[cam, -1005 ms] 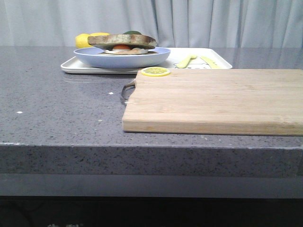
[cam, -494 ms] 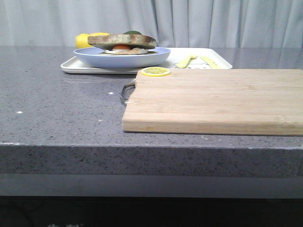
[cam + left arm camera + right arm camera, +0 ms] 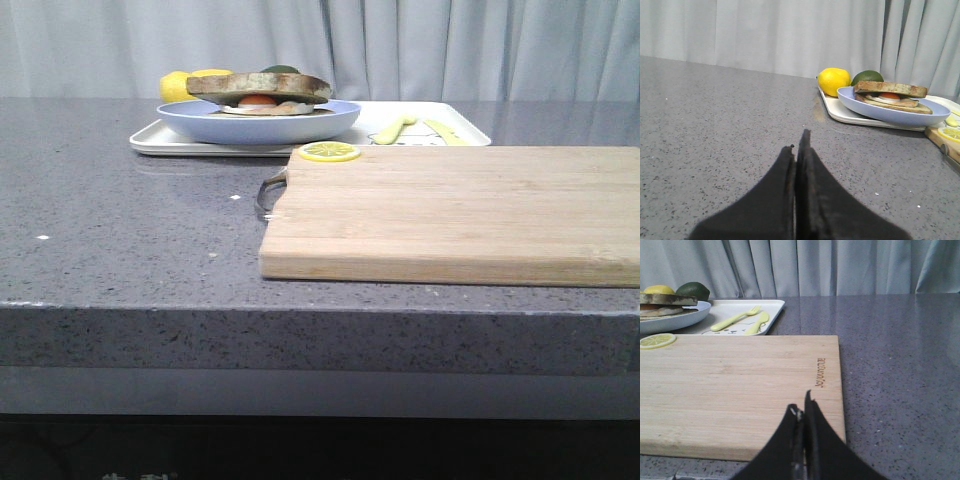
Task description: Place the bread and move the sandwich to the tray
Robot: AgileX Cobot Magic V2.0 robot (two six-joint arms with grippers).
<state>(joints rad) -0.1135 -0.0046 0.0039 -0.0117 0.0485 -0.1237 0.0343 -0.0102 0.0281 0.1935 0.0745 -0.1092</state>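
The sandwich (image 3: pixel 258 95) lies on the pale-blue plate (image 3: pixel 258 122): a bread slice (image 3: pixel 258 84) on top, the egg's orange yolk under it. The plate rests on the white tray (image 3: pixel 440 137) at the back. It also shows in the left wrist view: sandwich (image 3: pixel 891 95), plate (image 3: pixel 890 111), tray (image 3: pixel 845 114). My left gripper (image 3: pixel 797 142) is shut and empty, low over the bare counter, well short of the tray. My right gripper (image 3: pixel 802 407) is shut and empty over the cutting board's near right corner. Neither gripper shows in the front view.
A light wooden cutting board (image 3: pixel 450 210) lies front right with a lemon slice (image 3: pixel 329 152) on its far left corner. A lemon (image 3: pixel 834 81) and a green avocado (image 3: pixel 867 77) sit behind the plate. Yellow cutlery (image 3: pixel 742 319) lies on the tray.
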